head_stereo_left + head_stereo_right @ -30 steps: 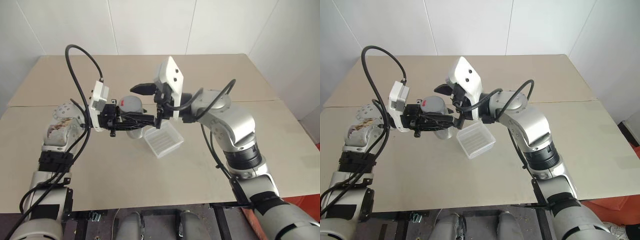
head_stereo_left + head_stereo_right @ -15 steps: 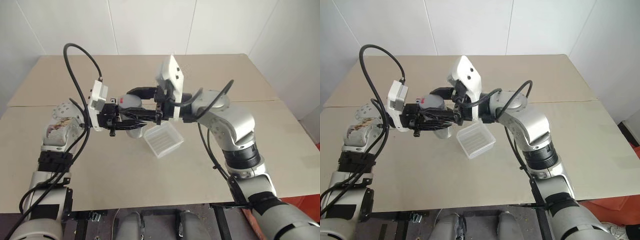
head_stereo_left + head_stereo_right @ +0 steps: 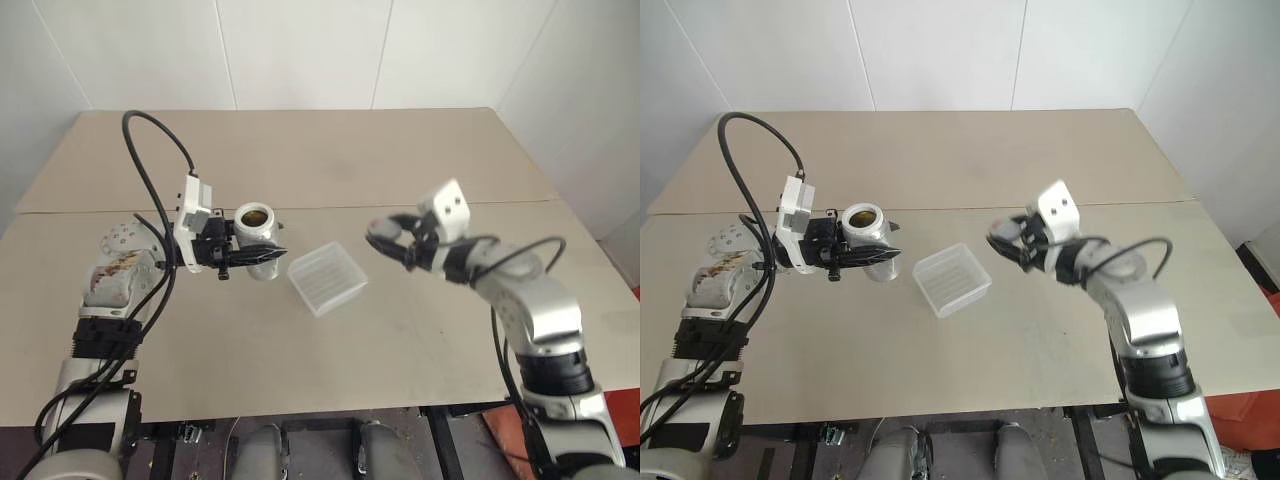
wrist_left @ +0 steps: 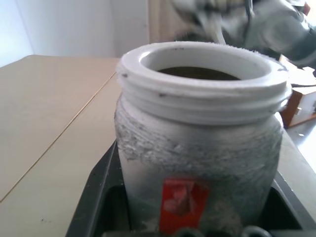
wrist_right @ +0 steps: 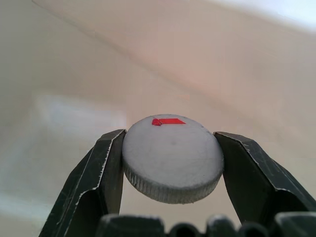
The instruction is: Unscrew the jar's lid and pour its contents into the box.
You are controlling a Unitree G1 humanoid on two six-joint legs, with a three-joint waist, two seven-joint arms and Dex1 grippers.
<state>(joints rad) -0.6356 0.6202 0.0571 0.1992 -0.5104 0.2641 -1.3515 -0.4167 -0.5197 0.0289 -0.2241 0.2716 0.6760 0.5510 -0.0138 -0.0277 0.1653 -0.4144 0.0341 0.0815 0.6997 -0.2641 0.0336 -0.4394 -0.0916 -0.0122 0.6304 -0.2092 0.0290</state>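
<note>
The left gripper (image 3: 255, 256) is clamped on the jar (image 3: 256, 238), a rough silvery cylinder with white threaded rim, upright above the table (image 3: 300, 160). The ribbed translucent box (image 3: 327, 279) lies between. The right gripper (image 5: 170, 163) pinches the round grey lid (image 5: 173, 158) by its knurled edge.

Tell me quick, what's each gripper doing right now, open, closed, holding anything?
Left gripper: closed on the jar, mouth open and upward.
Right gripper: closed on the lid, off the jar, out to the box's right.
</note>
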